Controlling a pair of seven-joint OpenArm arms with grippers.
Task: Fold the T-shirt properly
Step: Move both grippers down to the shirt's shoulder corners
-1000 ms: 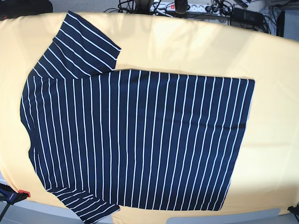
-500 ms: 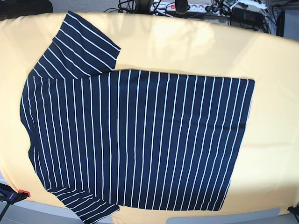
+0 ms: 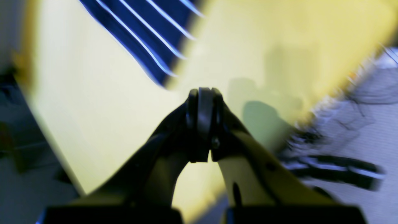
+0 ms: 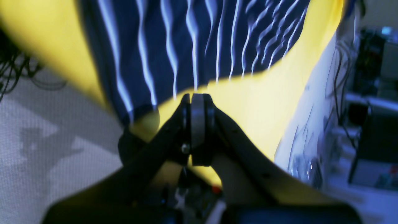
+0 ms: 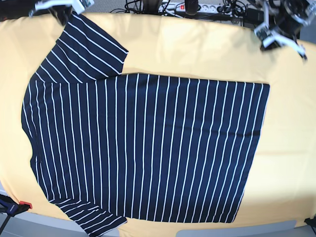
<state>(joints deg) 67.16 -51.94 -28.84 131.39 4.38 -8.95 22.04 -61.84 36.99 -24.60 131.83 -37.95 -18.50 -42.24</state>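
The T-shirt (image 5: 143,148), dark navy with thin white stripes, lies spread flat on the yellow table (image 5: 197,49), collar side to the left, hem to the right. My right gripper (image 5: 61,7) is at the far left corner by the upper sleeve. In the right wrist view it (image 4: 196,99) is shut and empty above the sleeve's edge (image 4: 186,40). My left gripper (image 5: 279,34) is at the far right, apart from the shirt. In the left wrist view it (image 3: 200,93) is shut and empty over bare yellow table, with the shirt's corner (image 3: 149,37) ahead of it.
A power strip and tangled cables (image 5: 197,7) lie behind the table's far edge. A red-tipped clamp (image 5: 19,205) sits at the front left corner. Grey floor (image 3: 357,130) shows past the table's edge in the left wrist view.
Both arms have come into the base view, one at each far corner of the table. The T-shirt has not moved.
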